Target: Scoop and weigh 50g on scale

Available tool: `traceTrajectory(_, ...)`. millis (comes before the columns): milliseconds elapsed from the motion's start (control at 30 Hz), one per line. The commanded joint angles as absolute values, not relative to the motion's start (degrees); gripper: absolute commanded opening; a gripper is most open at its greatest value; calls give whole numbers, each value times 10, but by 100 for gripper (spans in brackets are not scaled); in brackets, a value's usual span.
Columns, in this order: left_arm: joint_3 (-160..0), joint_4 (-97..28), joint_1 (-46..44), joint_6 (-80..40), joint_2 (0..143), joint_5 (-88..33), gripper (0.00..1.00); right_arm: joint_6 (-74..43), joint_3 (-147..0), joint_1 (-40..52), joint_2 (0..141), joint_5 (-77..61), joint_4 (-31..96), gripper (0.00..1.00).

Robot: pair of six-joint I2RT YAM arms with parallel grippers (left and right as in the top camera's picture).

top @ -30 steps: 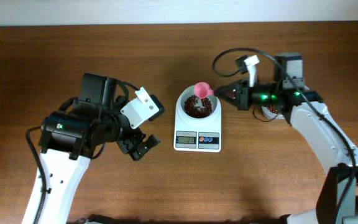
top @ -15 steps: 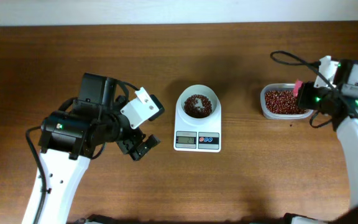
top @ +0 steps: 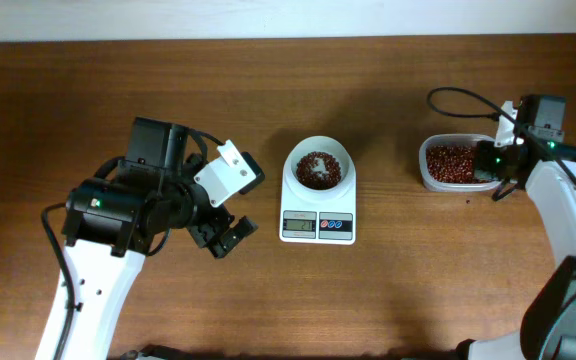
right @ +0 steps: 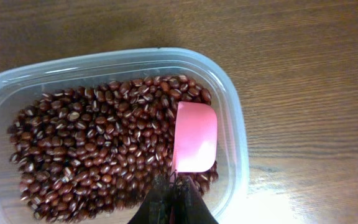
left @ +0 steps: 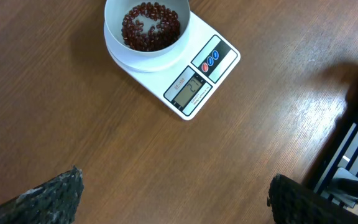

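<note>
Overhead: white digital scale (top: 318,205) at frame centre on the wood desk (top: 298,80). Its round bowl (top: 299,160) holds a small heap of red-brown beans (top: 318,170). The display and buttons face the bottom edge. Clear plastic tub (top: 425,168) sits right of the scale, well apart from it, with more beans inside. Left end effector (top: 220,238) is left of the scale well above the desk. Its fingers are spread and it holds nothing. Right end effector (top: 486,165) is at the right end of the tub. Can't tell its jaws from this view.

Left wrist: scale in upper centre, tilted diagonally, with the bean-filled bowl at the top edge. The grey display is lit and seems to read 21. There are two blue buttons and one red. The two dark fingertips (left: 48,193) sit in the bottom corners, far apart, with bare desk between them.

Right wrist: the tub fills the frame and beans cover most of its floor. Pink scoop (right: 196,137) is at the tub's right side, bowl up and empty, lying on the beans. The fingers at bottom centre are clamped together on the scoop's handle.
</note>
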State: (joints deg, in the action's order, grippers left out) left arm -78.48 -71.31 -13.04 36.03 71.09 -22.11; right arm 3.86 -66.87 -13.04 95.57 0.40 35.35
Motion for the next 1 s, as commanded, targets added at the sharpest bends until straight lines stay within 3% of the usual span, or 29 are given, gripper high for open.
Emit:
traceTrajectory(0, -783, -713, -127, 369, 709, -227, 99, 43, -673, -132, 1017, -22, 350, 4)
traceTrajectory(167, -783, -713, -127, 369, 709, -227, 99, 43, -673, -132, 1066, -213, 352, 4)
traceTrajectory(967, -783, -713, -127, 369, 709, -227, 99, 41, -683, -133, 961, -205, 416, 4)
